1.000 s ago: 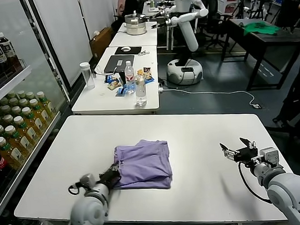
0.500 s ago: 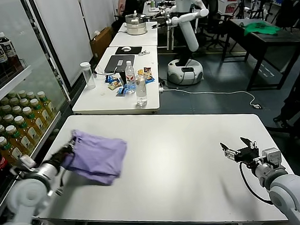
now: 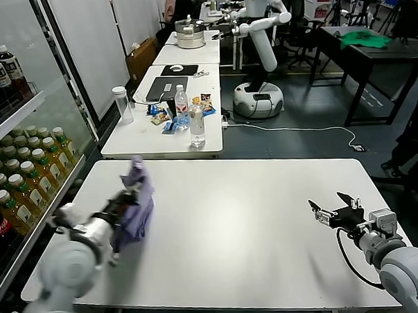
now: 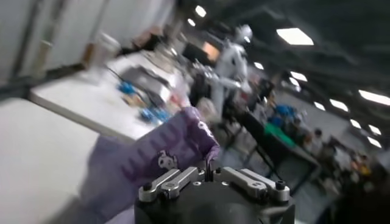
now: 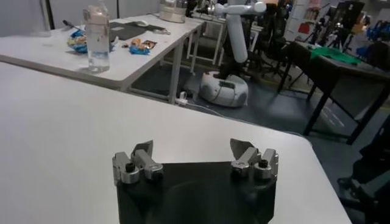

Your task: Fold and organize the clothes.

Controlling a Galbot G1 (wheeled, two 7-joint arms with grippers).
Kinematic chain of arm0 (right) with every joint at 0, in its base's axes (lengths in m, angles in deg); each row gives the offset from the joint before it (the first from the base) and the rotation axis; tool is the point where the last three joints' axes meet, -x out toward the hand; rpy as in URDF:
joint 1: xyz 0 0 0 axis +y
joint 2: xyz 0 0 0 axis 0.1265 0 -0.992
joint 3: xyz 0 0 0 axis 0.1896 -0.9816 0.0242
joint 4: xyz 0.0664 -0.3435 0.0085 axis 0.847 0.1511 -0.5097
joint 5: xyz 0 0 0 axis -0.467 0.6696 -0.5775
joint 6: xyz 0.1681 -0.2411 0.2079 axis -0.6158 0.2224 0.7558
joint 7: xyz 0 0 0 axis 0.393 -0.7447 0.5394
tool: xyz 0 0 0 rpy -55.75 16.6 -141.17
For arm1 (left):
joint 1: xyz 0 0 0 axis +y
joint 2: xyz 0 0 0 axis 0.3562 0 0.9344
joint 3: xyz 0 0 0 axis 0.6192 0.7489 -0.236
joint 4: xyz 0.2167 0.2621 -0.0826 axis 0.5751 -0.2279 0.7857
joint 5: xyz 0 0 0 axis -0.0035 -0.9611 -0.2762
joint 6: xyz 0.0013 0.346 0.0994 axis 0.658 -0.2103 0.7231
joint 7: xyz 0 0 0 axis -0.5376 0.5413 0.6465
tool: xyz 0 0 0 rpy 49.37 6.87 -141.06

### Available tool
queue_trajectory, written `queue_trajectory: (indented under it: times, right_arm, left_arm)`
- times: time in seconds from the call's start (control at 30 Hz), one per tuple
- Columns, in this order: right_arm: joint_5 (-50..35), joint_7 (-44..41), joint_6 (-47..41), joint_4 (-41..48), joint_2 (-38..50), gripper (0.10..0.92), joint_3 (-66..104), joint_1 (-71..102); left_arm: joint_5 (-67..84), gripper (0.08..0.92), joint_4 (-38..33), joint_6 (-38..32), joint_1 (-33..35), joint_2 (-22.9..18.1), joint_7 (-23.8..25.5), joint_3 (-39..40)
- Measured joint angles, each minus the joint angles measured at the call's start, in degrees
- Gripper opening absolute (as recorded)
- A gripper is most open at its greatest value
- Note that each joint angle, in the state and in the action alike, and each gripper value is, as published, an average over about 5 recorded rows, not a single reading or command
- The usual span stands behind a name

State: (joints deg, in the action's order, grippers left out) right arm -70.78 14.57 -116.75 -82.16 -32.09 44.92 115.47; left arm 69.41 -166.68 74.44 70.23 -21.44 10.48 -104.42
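Note:
The lavender T-shirt (image 3: 135, 199) hangs bunched and upright above the left part of the white table (image 3: 253, 224). My left gripper (image 3: 124, 202) is shut on its fabric and holds it off the surface. In the left wrist view the purple shirt (image 4: 152, 155) rises right from the closed jaws of that gripper (image 4: 208, 172), and a small dark-and-white print shows on it. My right gripper (image 3: 334, 210) stays low over the table's right side, open, with nothing between its fingers (image 5: 143, 153).
A drinks cooler (image 3: 18, 158) full of bottles stands at the table's left. Beyond the far edge is another table (image 3: 159, 134) with a water bottle (image 3: 196, 126) and snacks. A white robot (image 3: 259, 43) and a dark table with a green cloth (image 3: 362, 40) stand farther back.
My left gripper has carried the shirt from the table's middle front toward the left and lifted it, so the folded bundle now hangs bunched and upright. The right gripper has stayed in place.

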Motion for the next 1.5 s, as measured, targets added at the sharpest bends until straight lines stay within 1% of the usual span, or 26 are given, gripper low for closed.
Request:
queue_trajectory:
  times: [0.23,0.4,0.47,0.53,0.7,0.77,0.83,0.97,1.13,1.23,1.33,1.5]
  right_arm:
    - [-0.6,0.0,0.0,0.0,0.9,0.823,0.9,0.1]
    - [-0.8,-0.1,0.0,0.2,1.3,0.823,1.0,-0.1]
    - [-0.9,-0.1,0.0,0.3,1.4,0.823,1.0,-0.3]
    - [-0.9,-0.1,0.0,0.3,1.5,0.823,0.9,-0.5]
    - [-0.9,0.0,0.0,0.2,1.2,0.823,0.3,-1.3]
    - [-0.9,0.1,0.0,0.1,1.0,0.823,-0.1,-1.7]
    - [-0.9,0.2,0.1,0.0,0.6,0.823,-0.7,-2.2]
    - [-0.9,0.9,0.4,0.3,-0.5,0.823,-2.5,-3.5]
    - [-0.1,2.2,1.1,1.3,-3.4,0.823,-7.2,-5.9]
    - [0.6,3.3,1.6,2.8,-6.2,0.823,-11.0,-7.7]
    - [1.5,4.7,2.3,5.1,-9.7,0.823,-14.8,-9.7]
    - [2.5,6.9,3.2,9.6,-15.5,0.823,-20.4,-12.7]
  left_arm:
    - [-9.0,0.107,4.7,1.5,-4.8,-7.6,-1.5,13.3]
    - [-13.1,0.115,9.1,2.0,-7.7,-12.5,-3.2,20.5]
    - [-14.5,0.146,10.7,2.0,-8.6,-14.2,-3.5,22.7]
    - [-16.0,0.202,12.0,1.7,-9.2,-15.5,-3.6,24.5]
    - [-19.5,0.323,13.6,-0.1,-9.7,-17.3,-2.8,27.4]
    - [-20.5,0.383,13.4,-0.9,-9.5,-17.4,-2.3,28.0]
    - [-21.2,0.461,12.6,-1.6,-8.9,-17.3,-1.8,28.3]
    - [-22.7,0.574,9.9,-2.7,-6.5,-16.2,-1.3,27.4]
    - [-26.2,0.720,6.2,-5.1,-2.2,-13.2,-1.4,23.3]
    - [-28.5,0.790,4.9,-7.0,0.6,-10.7,-1.4,19.6]
    - [-30.1,0.818,3.7,-8.8,3.5,-8.1,-1.5,15.5]
    - [-32.0,0.823,2.1,-11.2,7.9,-5.4,-1.6,9.3]
